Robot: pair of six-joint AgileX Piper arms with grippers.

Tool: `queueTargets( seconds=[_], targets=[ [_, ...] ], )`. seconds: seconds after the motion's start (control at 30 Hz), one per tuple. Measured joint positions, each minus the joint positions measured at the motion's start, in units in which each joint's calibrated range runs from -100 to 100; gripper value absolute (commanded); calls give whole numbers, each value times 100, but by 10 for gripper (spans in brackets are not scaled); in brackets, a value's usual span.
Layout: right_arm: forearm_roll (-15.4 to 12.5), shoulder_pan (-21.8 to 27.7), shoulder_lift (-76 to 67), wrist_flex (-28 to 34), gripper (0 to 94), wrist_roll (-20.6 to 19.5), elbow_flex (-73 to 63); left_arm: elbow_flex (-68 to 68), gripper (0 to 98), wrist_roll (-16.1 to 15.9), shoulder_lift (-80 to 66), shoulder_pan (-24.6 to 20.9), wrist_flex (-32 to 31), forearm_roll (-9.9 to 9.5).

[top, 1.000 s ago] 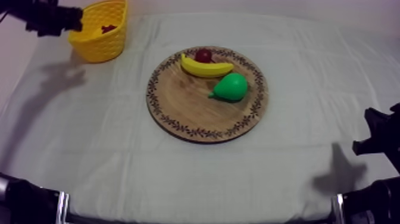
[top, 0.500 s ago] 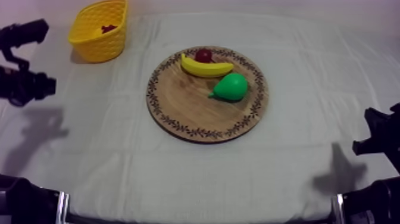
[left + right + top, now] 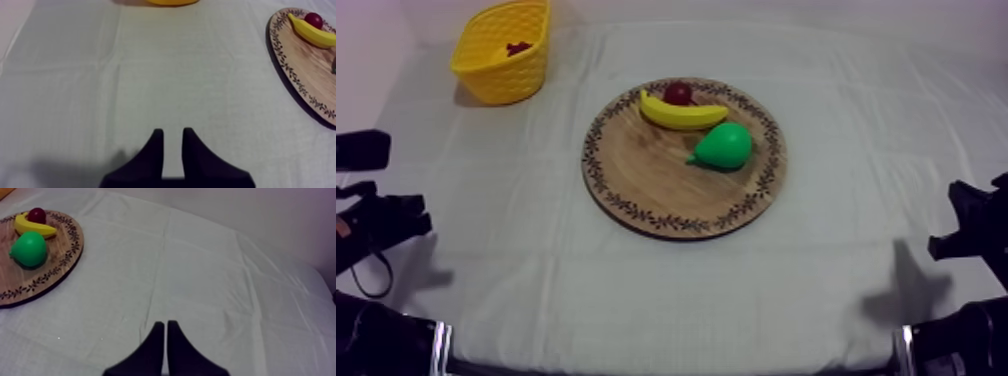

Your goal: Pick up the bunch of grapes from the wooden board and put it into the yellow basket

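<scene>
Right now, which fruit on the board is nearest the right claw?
The green pear: it lies closest to the right claw, with the banana and small red fruit beyond it.

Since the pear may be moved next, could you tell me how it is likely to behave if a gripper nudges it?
The pear lies on its side on the board, so a nudge would probably roll it in a curve. Its smooth, rounded skin looks apt to slip out of a narrow grip. As a toy, it is likely light.
</scene>
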Motion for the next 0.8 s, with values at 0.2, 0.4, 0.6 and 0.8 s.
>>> queueTargets(
  seconds=[0.2, 0.4, 0.6, 0.8],
  targets=[
    [0, 0, 0, 0, 3, -7, 0, 476, 39, 22, -874, 7, -105, -192],
    [0, 0, 0, 0, 3, 14, 0, 508, 6, 92, -1587, -157, -151, -192],
    [0, 0, 0, 0, 3, 19, 0, 527, 1, 337, -2215, -220, -116, -279],
    [0, 0, 0, 0, 3, 14, 0, 565, 1, 597, -2757, -190, -173, -357]
  ],
)
